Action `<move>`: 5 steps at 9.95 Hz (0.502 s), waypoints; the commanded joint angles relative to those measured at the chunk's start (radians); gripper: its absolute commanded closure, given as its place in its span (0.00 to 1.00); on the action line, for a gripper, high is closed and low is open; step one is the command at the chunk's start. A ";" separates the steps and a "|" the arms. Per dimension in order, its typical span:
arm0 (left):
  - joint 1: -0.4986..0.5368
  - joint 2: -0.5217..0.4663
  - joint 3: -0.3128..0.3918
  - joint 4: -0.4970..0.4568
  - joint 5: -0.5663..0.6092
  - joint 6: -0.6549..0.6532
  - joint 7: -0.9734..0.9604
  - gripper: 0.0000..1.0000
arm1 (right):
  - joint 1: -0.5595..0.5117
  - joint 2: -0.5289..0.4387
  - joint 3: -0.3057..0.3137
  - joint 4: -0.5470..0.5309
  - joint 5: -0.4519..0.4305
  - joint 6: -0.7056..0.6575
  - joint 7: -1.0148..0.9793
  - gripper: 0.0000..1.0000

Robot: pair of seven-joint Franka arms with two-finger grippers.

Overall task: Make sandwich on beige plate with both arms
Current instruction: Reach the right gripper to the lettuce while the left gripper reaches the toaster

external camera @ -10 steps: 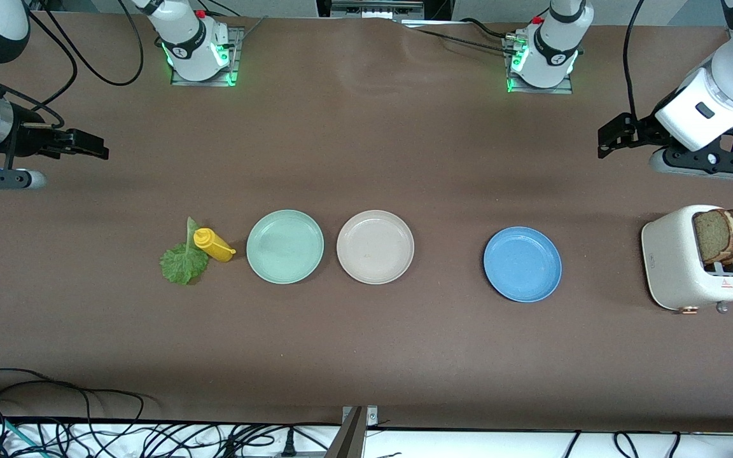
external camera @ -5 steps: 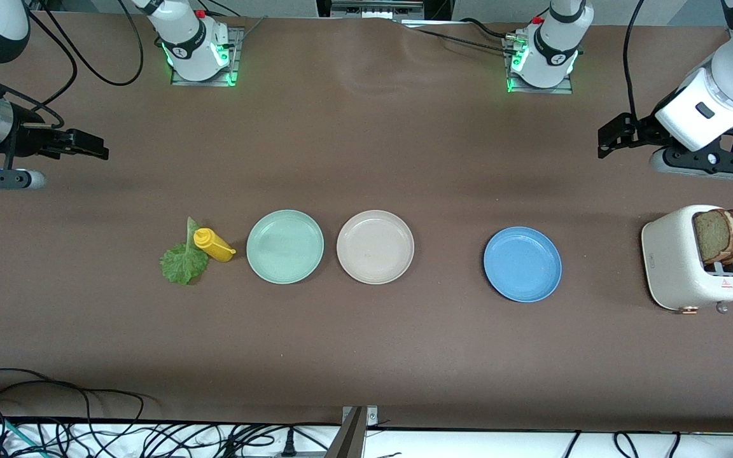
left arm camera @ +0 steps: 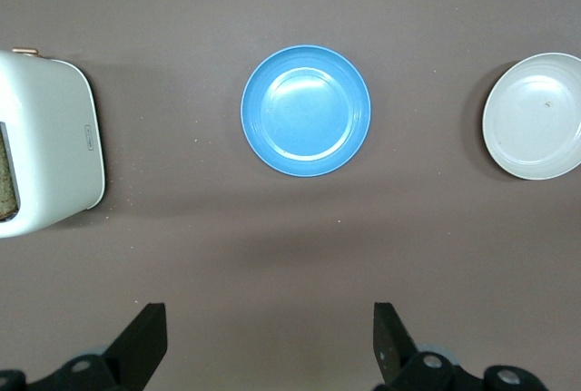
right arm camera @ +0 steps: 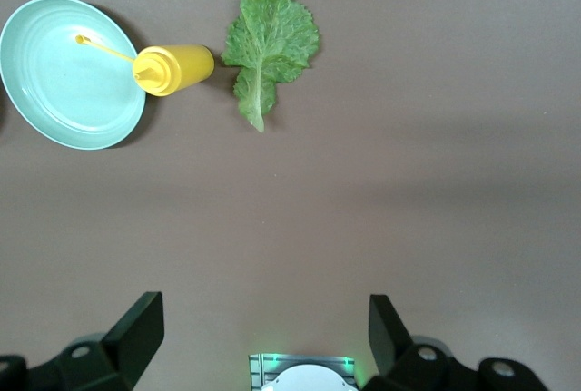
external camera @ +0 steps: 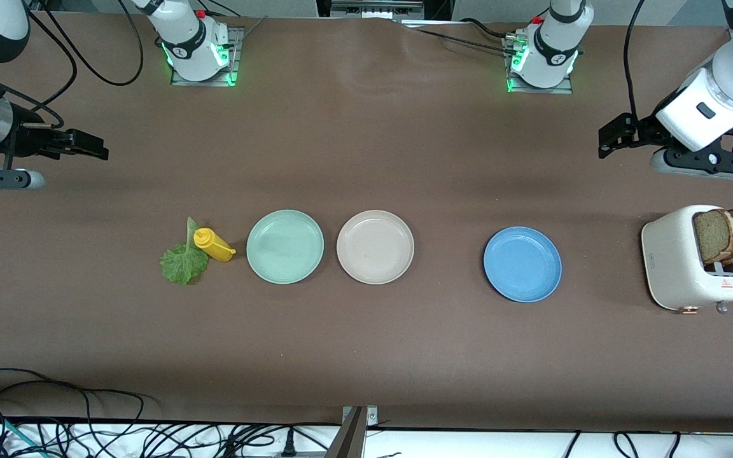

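Observation:
The beige plate [external camera: 375, 247] lies bare mid-table between a mint-green plate [external camera: 285, 246] and a blue plate [external camera: 522, 264]. Two bread slices [external camera: 723, 235] stand in a white toaster [external camera: 678, 267] at the left arm's end. A lettuce leaf [external camera: 182, 263] lies at the right arm's end. My left gripper [external camera: 607, 141] is open and empty, up over bare table; its wrist view [left arm camera: 270, 346] shows the blue plate [left arm camera: 306, 110], the beige plate [left arm camera: 534, 116] and the toaster [left arm camera: 50, 155]. My right gripper [external camera: 94, 147] is open and empty over bare table; its wrist view [right arm camera: 263, 337] shows the lettuce [right arm camera: 270, 46].
A yellow squeeze bottle [external camera: 214, 244] lies on its side between the lettuce and the mint-green plate, its nozzle toward that plate [right arm camera: 68, 73]. Both arm bases stand along the table edge farthest from the front camera. Cables hang past the edge nearest that camera.

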 commanded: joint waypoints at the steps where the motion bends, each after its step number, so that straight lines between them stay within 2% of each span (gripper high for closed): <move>1: 0.003 -0.004 0.004 -0.001 0.032 -0.012 0.017 0.00 | -0.008 0.038 -0.011 -0.021 0.018 0.044 -0.017 0.00; 5: 0.101 0.047 0.009 0.005 0.040 -0.007 0.019 0.00 | -0.009 0.141 -0.025 -0.036 0.018 0.121 -0.008 0.00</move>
